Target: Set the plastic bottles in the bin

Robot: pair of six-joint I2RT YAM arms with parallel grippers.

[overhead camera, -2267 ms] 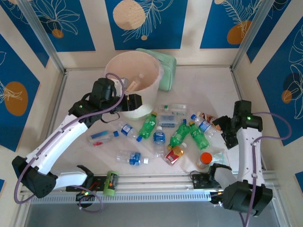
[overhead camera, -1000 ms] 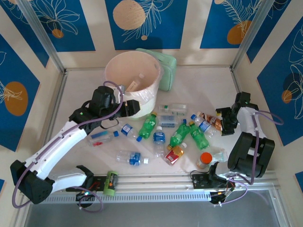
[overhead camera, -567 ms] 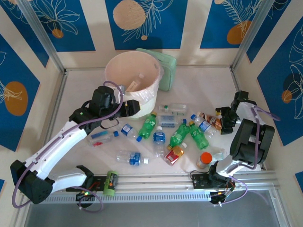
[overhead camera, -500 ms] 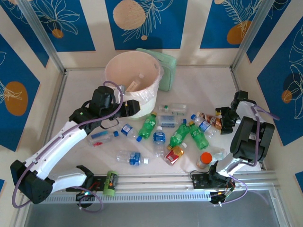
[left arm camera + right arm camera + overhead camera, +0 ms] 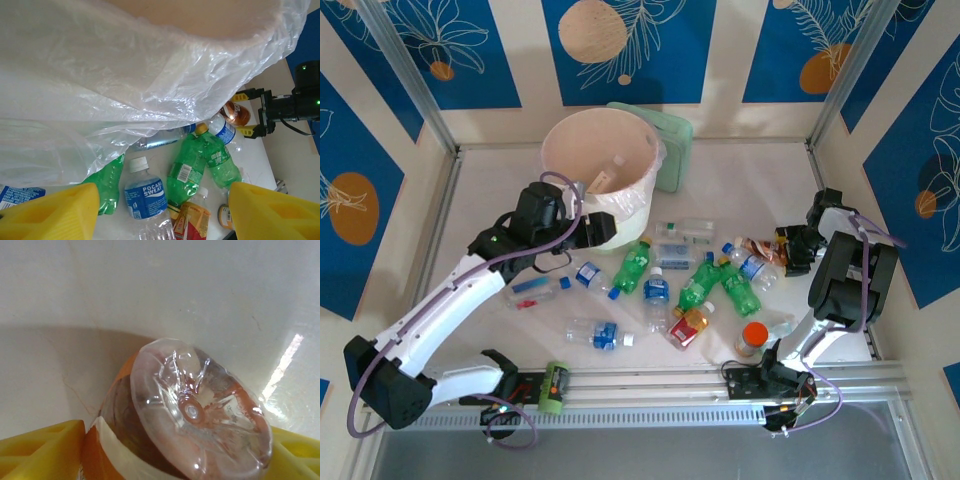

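From above, my right gripper (image 5: 790,250) straddles the brown bottle (image 5: 768,250), which lies on the bench (image 5: 740,180) at the pile's right end. The bin (image 5: 565,130) is well off to my left. In the left wrist view, my left gripper (image 5: 164,196) gapes empty beside the bin. In the right wrist view, the bottle's base faces me and its length runs aslant between the fingers, toward the lower left. I cannot tell whether they pinch it.

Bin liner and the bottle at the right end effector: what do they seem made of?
The liner looks like thin, glossy, translucent plastic film: it wrinkles and a green bottle shows dimly through it. The bottle looks like clear, shiny moulded plastic: a petal-shaped base with glints, orange showing through.
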